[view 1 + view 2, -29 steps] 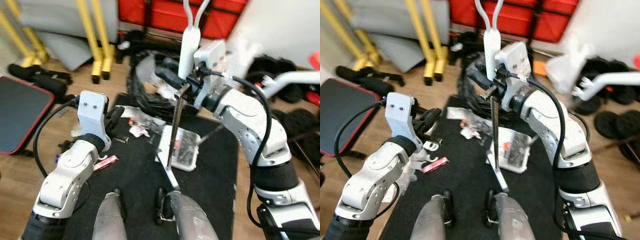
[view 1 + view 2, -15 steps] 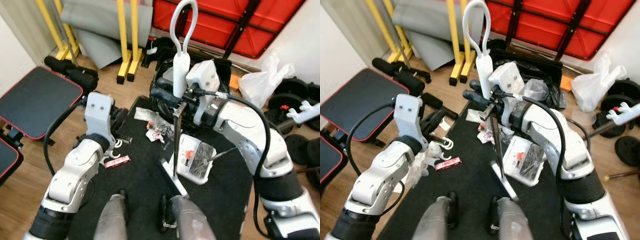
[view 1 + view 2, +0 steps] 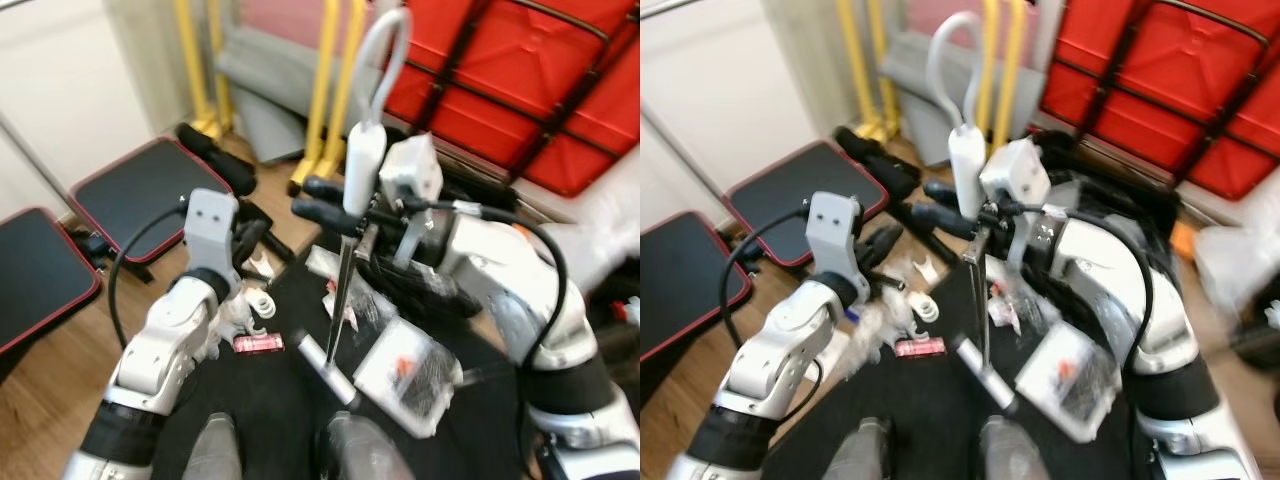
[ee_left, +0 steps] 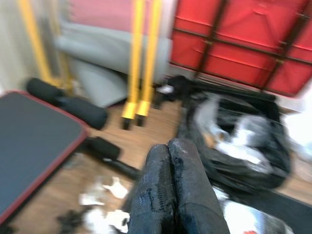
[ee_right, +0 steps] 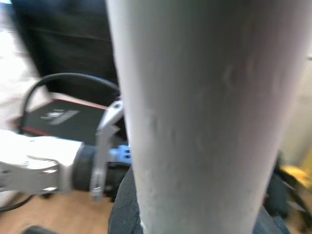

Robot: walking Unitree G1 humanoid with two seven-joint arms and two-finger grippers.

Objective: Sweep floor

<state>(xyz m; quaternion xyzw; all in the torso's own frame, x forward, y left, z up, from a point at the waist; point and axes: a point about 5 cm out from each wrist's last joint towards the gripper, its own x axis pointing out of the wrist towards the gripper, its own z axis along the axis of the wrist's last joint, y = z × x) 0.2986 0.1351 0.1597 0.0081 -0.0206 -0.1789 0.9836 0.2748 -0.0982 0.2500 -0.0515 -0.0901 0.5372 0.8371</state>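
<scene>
The right gripper [image 3: 952, 215] pinches the broom handle [image 3: 966, 170] upright above the black mat [image 3: 270, 400], apparently to sweep the litter [image 3: 920, 346] there; the left gripper [image 4: 173, 195], fingers pressed together, hangs beside it.

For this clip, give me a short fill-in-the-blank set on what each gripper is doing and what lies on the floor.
1. The right gripper is shut on the broom's ____ handle.
2. The left gripper has its jaws ____ and holds nothing.
3. The small red wrapper lies on the ____ mat.

Missing words: white; shut; black
</scene>
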